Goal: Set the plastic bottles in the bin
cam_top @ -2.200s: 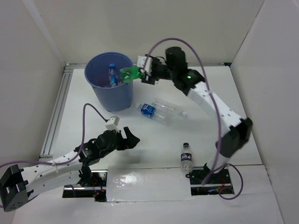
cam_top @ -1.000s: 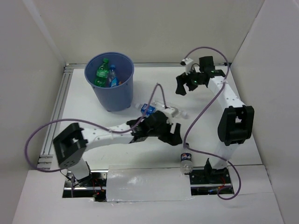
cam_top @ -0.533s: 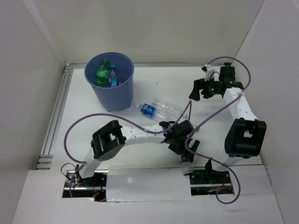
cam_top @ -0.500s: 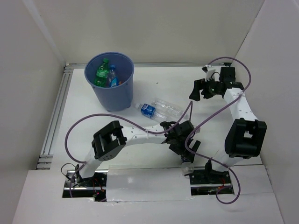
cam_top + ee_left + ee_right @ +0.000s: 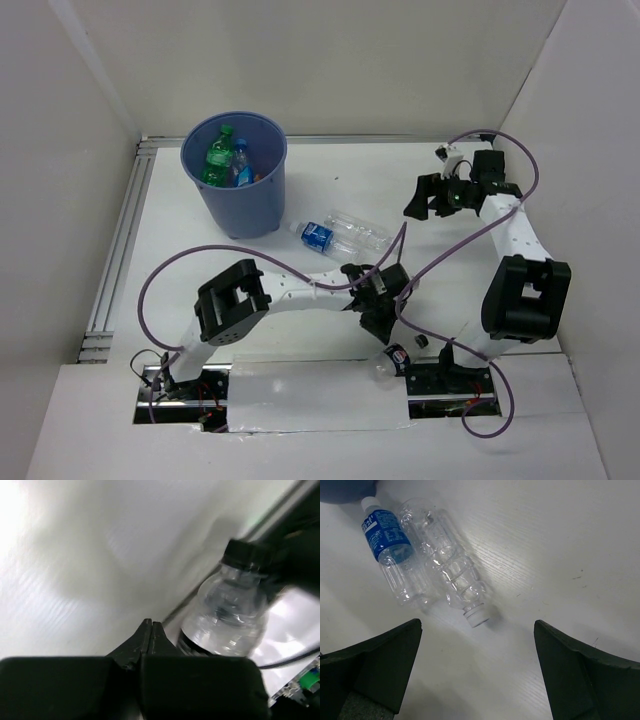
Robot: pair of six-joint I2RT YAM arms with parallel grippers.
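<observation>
The blue-violet bin (image 5: 262, 208) stands at the back left with a green bottle (image 5: 218, 155) and a blue-labelled bottle (image 5: 240, 164) inside. On the table lie a blue-labelled clear bottle (image 5: 318, 236) (image 5: 390, 555) and a plain clear bottle (image 5: 362, 236) (image 5: 447, 572) side by side. A small black-capped cola bottle (image 5: 396, 357) (image 5: 226, 617) lies tipped at the near edge. My left gripper (image 5: 382, 322) (image 5: 150, 626) is shut on nothing, with the cola bottle just to its right. My right gripper (image 5: 424, 200) (image 5: 476, 630) hangs open above the table, right of the two lying bottles.
White walls enclose the table on three sides. A metal rail (image 5: 122, 240) runs along the left edge. The arm bases and a taped strip (image 5: 310, 395) sit at the near edge, right beside the cola bottle. Purple cables loop over both arms.
My left gripper snapped shut without catching the cola bottle, which swivelled round at the near edge. The right arm moved far down and across and opened wider.
</observation>
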